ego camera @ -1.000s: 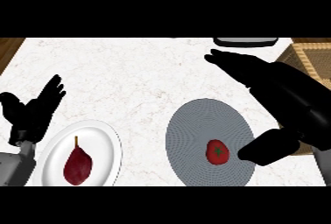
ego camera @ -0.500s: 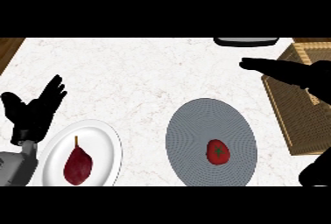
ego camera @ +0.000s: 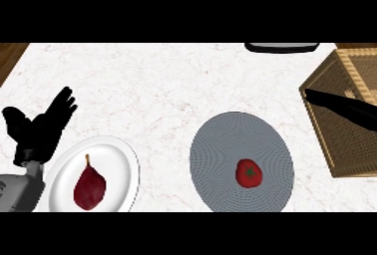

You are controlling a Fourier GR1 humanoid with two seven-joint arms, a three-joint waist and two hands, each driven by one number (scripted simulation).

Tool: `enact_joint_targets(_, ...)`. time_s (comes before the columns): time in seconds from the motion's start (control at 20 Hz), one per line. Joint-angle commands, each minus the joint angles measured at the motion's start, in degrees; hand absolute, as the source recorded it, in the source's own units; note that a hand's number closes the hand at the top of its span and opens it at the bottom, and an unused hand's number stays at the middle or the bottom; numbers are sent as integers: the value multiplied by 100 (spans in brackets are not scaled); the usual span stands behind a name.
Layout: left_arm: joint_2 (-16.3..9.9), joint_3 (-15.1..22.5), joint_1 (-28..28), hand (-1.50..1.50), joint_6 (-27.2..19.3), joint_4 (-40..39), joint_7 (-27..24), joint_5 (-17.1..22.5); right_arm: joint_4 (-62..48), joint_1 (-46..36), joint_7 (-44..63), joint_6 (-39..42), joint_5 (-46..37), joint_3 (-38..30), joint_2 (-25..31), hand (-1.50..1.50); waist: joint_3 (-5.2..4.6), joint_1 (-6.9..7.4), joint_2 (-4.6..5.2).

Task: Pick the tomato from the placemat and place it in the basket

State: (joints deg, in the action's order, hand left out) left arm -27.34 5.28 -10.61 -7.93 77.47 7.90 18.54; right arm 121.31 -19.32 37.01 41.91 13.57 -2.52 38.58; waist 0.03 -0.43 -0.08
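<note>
- No brand, label or writing can be read on anything in view.
- Nearest, at the lower left, a dark red pear-shaped fruit (ego camera: 90,185) with a thin stem lies on a round white plate (ego camera: 121,159), whose lower rim is cut by the view's lower edge.
- Just left of the plate, the grey left forearm comes up from the lower corner; the black left hand (ego camera: 38,128) rests released, fingers straight and pointing up, above the white marble countertop (ego camera: 162,89). It stands where it stood a second ago.
- At the lower middle, the small red tomato (ego camera: 249,173) with a green calyx lies on the round grey woven placemat (ego camera: 221,144), toward the mat's lower right, touched by no hand. Its spot on the mat is unchanged.
- Between plate and placemat runs a narrow strip of bare counter; above both, the marble is open up to the far edge.
- At the right edge, the tan wicker basket (ego camera: 324,124) now shows far more than a second ago, near the placemat's right rim but apart from it.
- The black right hand (ego camera: 346,108) reaches in from the right edge over the basket, fingers straight, holding nothing; a second ago it hung beside the tomato.
- Farthest, a dark rounded object (ego camera: 282,47) with a pale rim sits at the counter's top edge; brown wood shows at both far corners.
</note>
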Motion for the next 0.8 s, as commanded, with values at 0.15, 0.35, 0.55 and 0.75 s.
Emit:
enact_joint_targets(0.15, 268, 66, -36, 0, -110, 363, 319, -262, 200, 1267, -1522, -56, -1906, 242, -1036, -150, 6, 39, 6)
enact_joint_targets(0.35, 220, -202, -70, 0, 193, 62, 53, -297, -312, 1392, -2551, -507, -2961, 493, -1400, -150, 2, 51, 11)
enact_joint_targets(0.55, 270, -214, -65, 0, 61, 383, 520, -337, -1196, 1383, -3329, -1119, -3541, 767, -1746, -150, 3, 76, 9)
enact_joint_targets(0.75, 153, -409, 314, 0, 304, 614, 437, -326, -1764, 1397, -3541, -1643, -3992, 1240, -2309, -150, -1, 85, 6)
